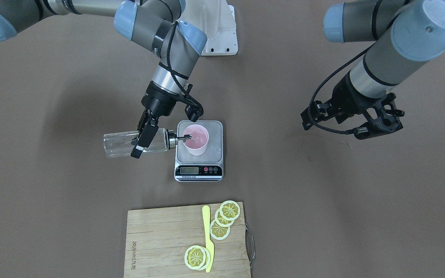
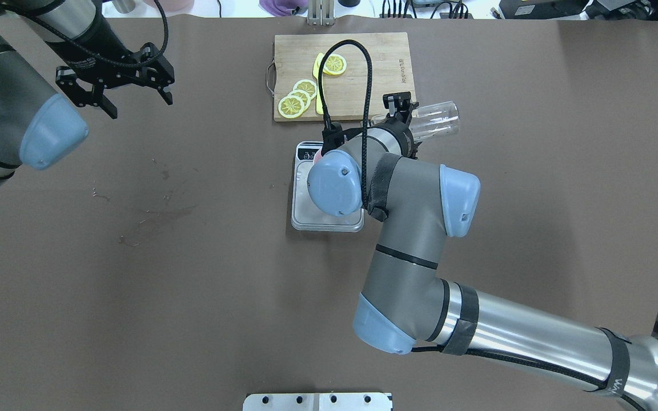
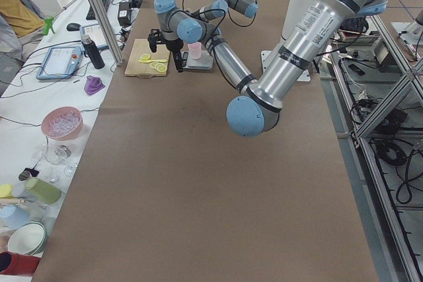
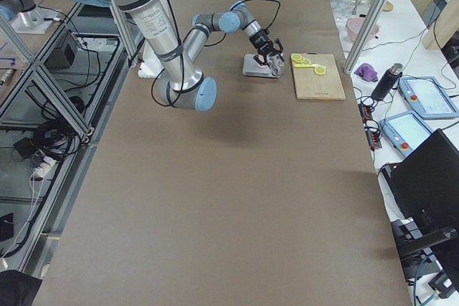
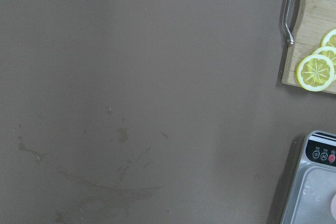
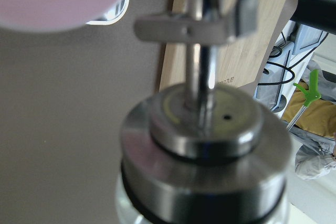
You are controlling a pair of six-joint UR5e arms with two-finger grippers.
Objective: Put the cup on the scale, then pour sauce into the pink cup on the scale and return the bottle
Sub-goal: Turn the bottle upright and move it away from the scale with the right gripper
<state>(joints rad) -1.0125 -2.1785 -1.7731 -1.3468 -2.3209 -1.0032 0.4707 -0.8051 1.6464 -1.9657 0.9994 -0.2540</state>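
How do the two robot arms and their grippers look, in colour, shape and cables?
Both the right arm and the left arm are round grey and silver tubes with light blue joint caps and thin black rings. The right gripper and the left gripper are black, each with two fingers. A black braided cable loops outside each wrist.

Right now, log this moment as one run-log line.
phase: pouring | right tool: shut on bottle, tipped sideways over cup | cup: upright on scale | left tool: open, empty, away from scale
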